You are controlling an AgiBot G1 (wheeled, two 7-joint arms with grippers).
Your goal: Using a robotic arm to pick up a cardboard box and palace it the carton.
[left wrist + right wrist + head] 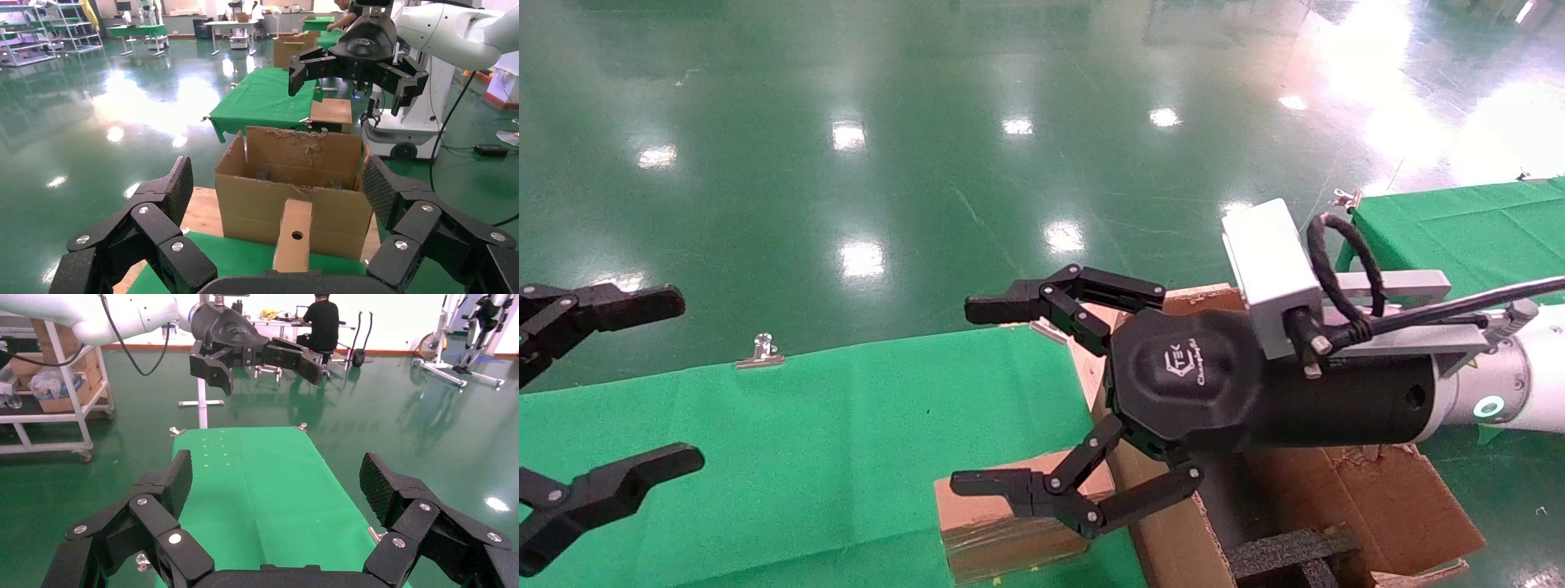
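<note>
The cardboard box [1001,527] stands on the green tabletop [805,441] just left of the carton [1303,498], under the right tool [993,400], spread wide and empty on its white robotic arm [1524,376] stretched leftward, while the left tool [641,384] hangs wide open, empty, far left.

One cardboard box [1009,523], one carton [1303,490], several clips [760,351]

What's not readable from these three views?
- Head view: the carton interior is mostly covered by the right hand and cut by the bottom edge.
- Head view: the cardboard box top is partly covered.
- Right wrist view: neither box nor carton appears.
- Left wrist view: carton contents sit behind its front wall.
</note>
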